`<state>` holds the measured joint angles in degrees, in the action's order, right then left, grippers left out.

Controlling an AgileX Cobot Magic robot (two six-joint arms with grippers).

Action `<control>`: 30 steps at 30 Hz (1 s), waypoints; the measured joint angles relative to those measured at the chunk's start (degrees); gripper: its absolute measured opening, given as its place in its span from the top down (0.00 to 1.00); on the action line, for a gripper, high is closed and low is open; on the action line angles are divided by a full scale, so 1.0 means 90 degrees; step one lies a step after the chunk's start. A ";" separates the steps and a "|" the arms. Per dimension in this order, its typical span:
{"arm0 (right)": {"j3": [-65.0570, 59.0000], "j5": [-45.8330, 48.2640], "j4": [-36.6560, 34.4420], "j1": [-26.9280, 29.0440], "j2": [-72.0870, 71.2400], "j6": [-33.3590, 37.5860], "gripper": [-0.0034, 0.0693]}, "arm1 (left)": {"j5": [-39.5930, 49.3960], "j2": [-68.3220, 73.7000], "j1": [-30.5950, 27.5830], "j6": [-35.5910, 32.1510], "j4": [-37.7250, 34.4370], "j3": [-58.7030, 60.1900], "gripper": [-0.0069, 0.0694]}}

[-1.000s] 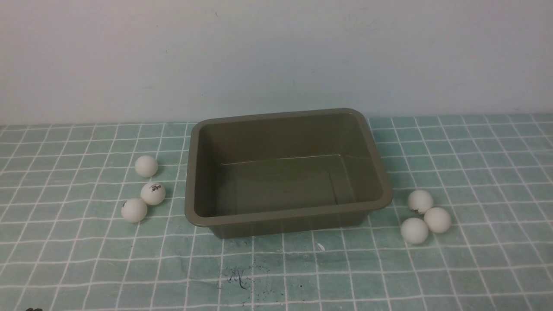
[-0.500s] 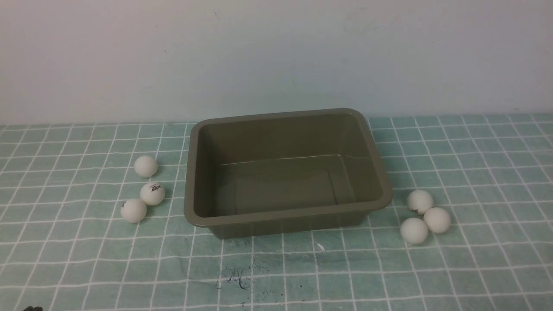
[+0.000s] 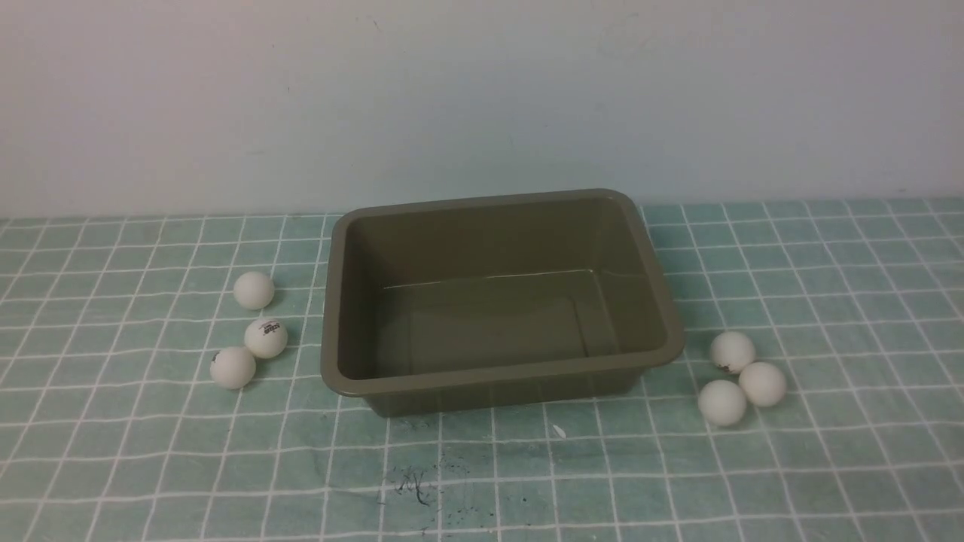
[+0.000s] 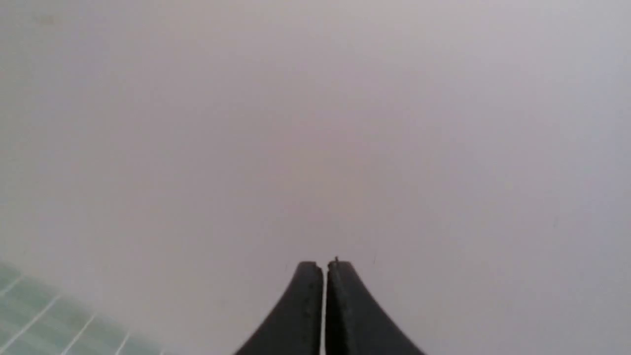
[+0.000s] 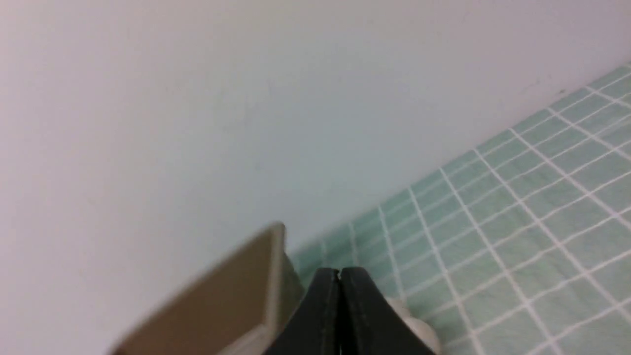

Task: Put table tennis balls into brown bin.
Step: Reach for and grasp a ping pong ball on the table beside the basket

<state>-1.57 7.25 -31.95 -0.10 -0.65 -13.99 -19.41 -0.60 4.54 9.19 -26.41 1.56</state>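
The brown bin [image 3: 501, 380] stands empty at the middle of the table. Three white table tennis balls [image 3: 254, 290] [image 3: 265, 338] [image 3: 233, 367] lie to its left, and three more [image 3: 732, 351] [image 3: 762, 384] [image 3: 721, 402] lie to its right. Neither gripper shows in the front view. In the left wrist view my left gripper [image 4: 324, 266] is shut and empty, facing the plain wall. In the right wrist view my right gripper [image 5: 339, 272] is shut and empty, with a corner of the bin [image 5: 246, 276] and part of a ball [image 5: 419, 328] beyond it.
A pale wall [image 3: 482, 98] rises just behind the bin. The green checked tablecloth [image 3: 828, 482] covers the table, with a dark smudge [image 3: 414, 485] near the front.
A small dark tip at the front view's lower left corner has left the picture. Bin and balls have not moved.
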 joint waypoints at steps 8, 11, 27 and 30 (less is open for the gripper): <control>0.0000 -0.0429 -0.0581 0.0000 0.0000 0.0996 0.97 | 0.2455 0.0792 0.0000 0.0317 0.0261 -0.2435 0.92; 0.0000 -0.0633 -0.0827 0.0000 0.0000 0.1266 0.97 | 0.4399 0.1952 0.0000 0.0027 0.0676 -0.3454 0.92; 0.3174 0.3969 0.0657 -0.0063 0.3605 0.2054 0.97 | 0.7513 0.8954 0.0000 -0.1796 0.1412 -0.6130 0.92; 0.4190 0.4869 0.1247 -0.0063 0.5037 0.2359 0.97 | 0.7617 0.9676 0.0000 -0.1805 0.1656 -0.6767 0.92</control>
<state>36.14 51.08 -20.73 -0.67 44.68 7.24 49.14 86.48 4.54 -7.06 -11.51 -59.34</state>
